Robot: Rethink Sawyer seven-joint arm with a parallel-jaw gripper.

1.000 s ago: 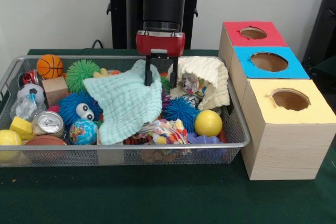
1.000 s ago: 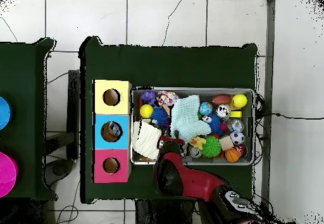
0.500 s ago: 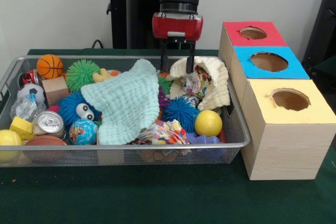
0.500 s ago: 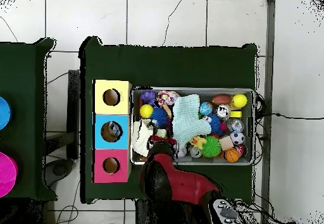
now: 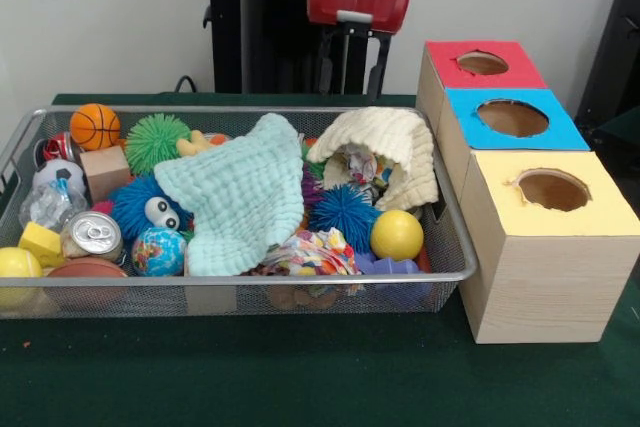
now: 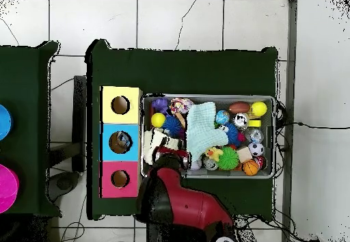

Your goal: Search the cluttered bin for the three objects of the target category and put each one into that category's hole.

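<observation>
Risen gripper empty | bin below | hole beside

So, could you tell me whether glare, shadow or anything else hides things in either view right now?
Front view: even light, no strong glare; the bin mesh veils the lowest toys, and the hand shows dark against the pedestal. Overhead view: the red arm covers the bin's near edge and the hand itself; the hole shows something inside, too small to name.
</observation>
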